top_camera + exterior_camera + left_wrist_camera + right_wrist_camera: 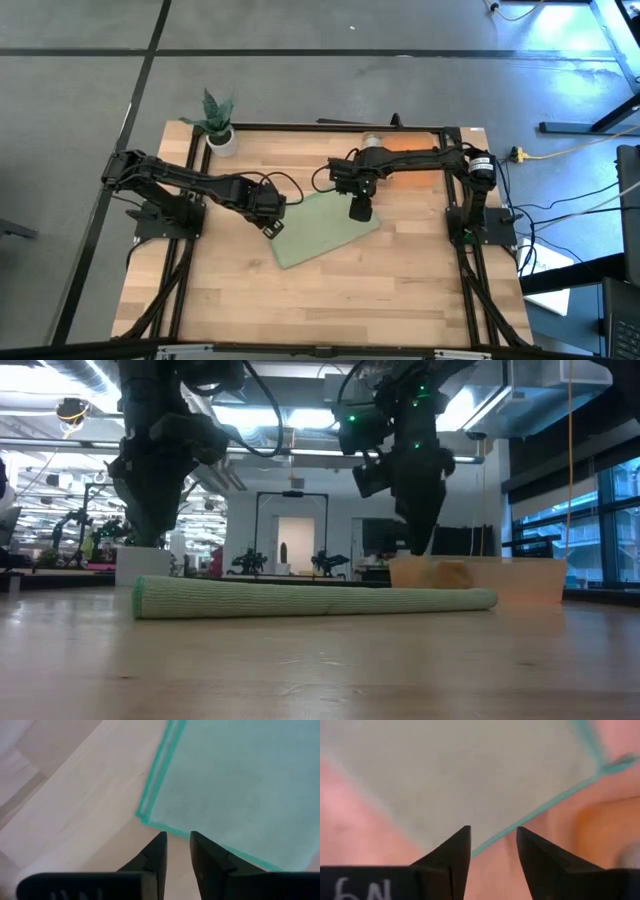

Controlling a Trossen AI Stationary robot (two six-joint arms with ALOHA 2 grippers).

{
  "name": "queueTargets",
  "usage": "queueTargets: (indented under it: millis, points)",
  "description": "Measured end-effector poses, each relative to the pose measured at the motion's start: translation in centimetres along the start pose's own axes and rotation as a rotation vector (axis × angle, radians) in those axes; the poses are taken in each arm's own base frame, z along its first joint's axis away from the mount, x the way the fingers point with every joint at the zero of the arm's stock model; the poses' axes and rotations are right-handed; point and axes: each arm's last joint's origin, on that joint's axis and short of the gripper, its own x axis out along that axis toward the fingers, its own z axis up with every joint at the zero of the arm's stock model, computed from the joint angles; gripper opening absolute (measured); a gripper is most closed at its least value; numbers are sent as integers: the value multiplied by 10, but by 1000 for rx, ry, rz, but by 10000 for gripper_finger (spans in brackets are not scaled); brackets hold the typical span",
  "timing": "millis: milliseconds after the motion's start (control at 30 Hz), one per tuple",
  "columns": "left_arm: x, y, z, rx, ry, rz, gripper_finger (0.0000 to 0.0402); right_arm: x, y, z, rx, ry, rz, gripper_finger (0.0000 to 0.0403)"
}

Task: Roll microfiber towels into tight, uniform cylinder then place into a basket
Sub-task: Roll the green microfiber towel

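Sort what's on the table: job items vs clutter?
Job:
- green towel, flat mid-table
- orange basket, far right edge
- left gripper, at the towel's left corner, fingers apart
- right gripper, at its far right edge, fingers apart

Clutter:
- potted plant, far left corner

Bare table [380, 290] before green towel [325, 235]; plant pot [221, 140] far corner.
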Motion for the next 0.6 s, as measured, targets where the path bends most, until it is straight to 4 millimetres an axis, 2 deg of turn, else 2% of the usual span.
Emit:
queueTargets:
  millis: [133, 233, 333, 600]
  points:
    - [-1, -6, 1, 72, -35, -47, 74, -2, 6, -6, 17, 68, 200, 161]
    - [-1, -10, 3, 99, -59, -75, 76, 4, 11, -12, 27, 106, 343, 161]
    - [3, -14, 6, 65, -91, -108, 76, 19, 18, -15, 23, 105, 364, 161]
    - [43, -20, -3, 85, -64, -88, 71, 50, 21, -25, 103, 96, 296, 161]
